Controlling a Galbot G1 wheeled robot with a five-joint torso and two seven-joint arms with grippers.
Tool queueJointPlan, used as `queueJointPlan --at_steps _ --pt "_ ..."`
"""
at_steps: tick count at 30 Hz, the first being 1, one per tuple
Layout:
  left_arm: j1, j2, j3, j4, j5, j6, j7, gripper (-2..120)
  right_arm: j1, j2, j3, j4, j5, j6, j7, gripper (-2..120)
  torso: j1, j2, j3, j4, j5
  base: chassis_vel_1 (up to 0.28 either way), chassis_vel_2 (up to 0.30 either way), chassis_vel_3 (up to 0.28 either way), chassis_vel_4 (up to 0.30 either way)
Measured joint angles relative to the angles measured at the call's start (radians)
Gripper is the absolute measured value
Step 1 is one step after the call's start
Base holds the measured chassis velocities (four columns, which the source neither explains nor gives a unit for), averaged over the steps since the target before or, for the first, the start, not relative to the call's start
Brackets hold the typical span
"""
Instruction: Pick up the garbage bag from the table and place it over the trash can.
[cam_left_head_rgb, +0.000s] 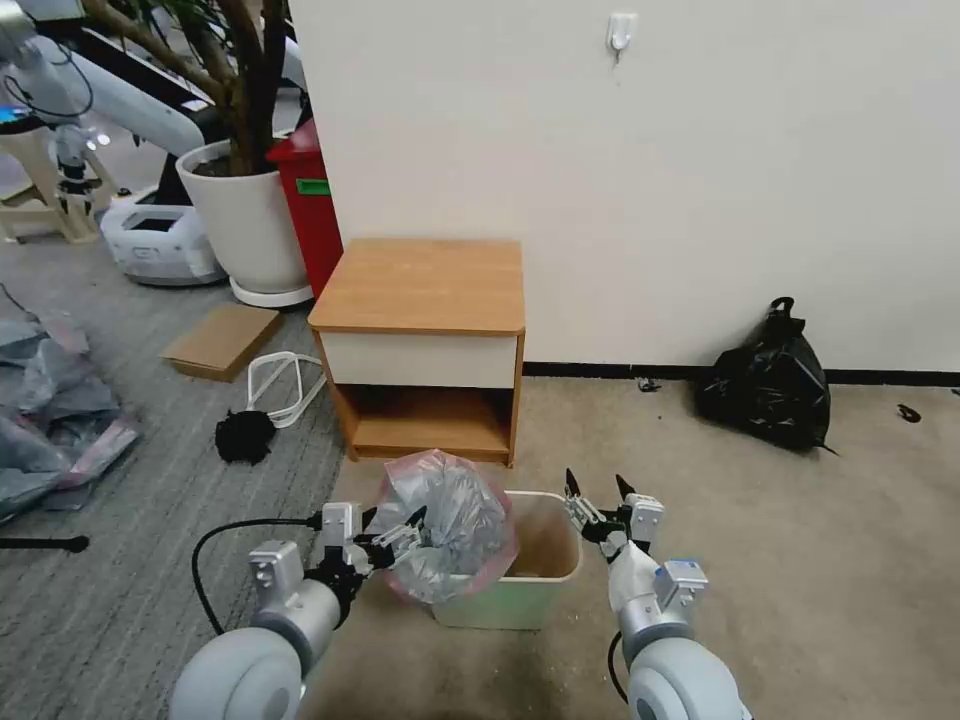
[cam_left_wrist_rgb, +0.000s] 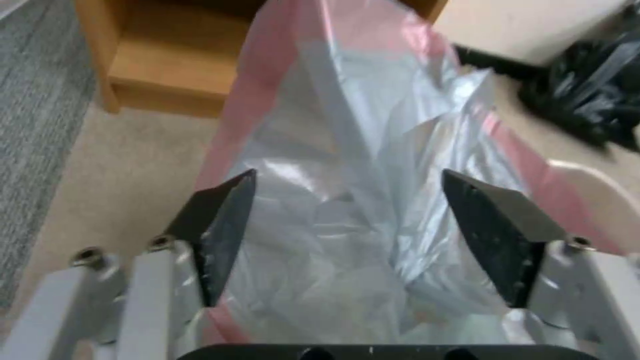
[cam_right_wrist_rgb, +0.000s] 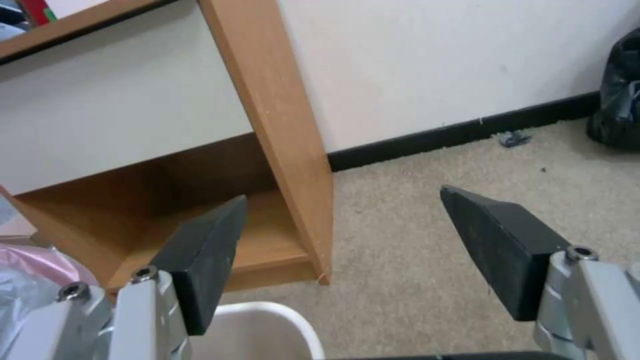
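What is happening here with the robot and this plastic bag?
The garbage bag is off the table and sits bunched over the left part of the trash can. The left hand is at the bag, fingers apart. The right hand hovers open just beyond the can's right rim, holding nothing.

Right gripper (cam_right_wrist_rgb: 343, 250) fingers (cam_right_wrist_rgb: 203, 260) spread beside trash can (cam_right_wrist_rgb: 267, 325), facing cabinet and wall.

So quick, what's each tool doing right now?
Left tool: open, fingers spread around the crinkly grey garbage bag with pink rim.
Right tool: open, holding nothing.
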Motion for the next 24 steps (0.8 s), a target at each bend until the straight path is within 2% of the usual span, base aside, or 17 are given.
queueJointPlan --at_steps 1,4,5,6,8,16,24 --pt "0.0 0.0 0.0 0.0 0.0 0.0 0.0 70 0.0 0.0 0.0 0.0 0.0 0.0 0.0 78 0.0 0.0 0.0 0.0 0.0 0.0 0.0 0.0 0.0" --pt "-0.023 0.006 0.022 0.012 0.0 0.037 -0.036 56 -0.006 0.006 0.005 -0.002 -0.003 0.005 0.0 76 0.0 0.0 0.0 0.0 0.0 0.0 0.0 0.0 0.0" --pt "-0.023 0.006 0.022 0.012 0.0 0.037 -0.036 56 -0.006 0.006 0.005 -0.002 -0.003 0.005 0.0 76 0.0 0.0 0.0 0.0 0.0 0.0 0.0 0.0 0.0" --pt "-0.026 0.01 0.028 0.013 0.0 0.051 -0.047 48 -0.006 0.008 0.006 -0.003 -0.004 0.006 0.0 76 0.0 0.0 0.0 0.0 0.0 0.0 0.0 0.0 0.0" --pt "-0.028 0.014 0.033 0.014 0.0 0.063 -0.055 45 -0.006 0.012 0.006 -0.004 -0.006 0.007 0.0 76 0.0 0.0 0.0 0.0 0.0 0.0 0.0 0.0 0.0" --pt "-0.033 0.025 0.036 0.023 -0.003 0.083 -0.072 46 -0.009 0.021 0.003 -0.014 -0.012 0.011 0.001 73 0.0 0.0 0.0 0.0 0.0 0.0 0.0 0.0 0.0" --pt "-0.052 0.042 0.041 0.034 -0.035 0.09 -0.083 54 -0.004 0.024 -0.001 -0.022 -0.014 0.012 0.001 73 0.0 0.0 0.0 0.0 0.0 0.0 0.0 0.0 0.0"
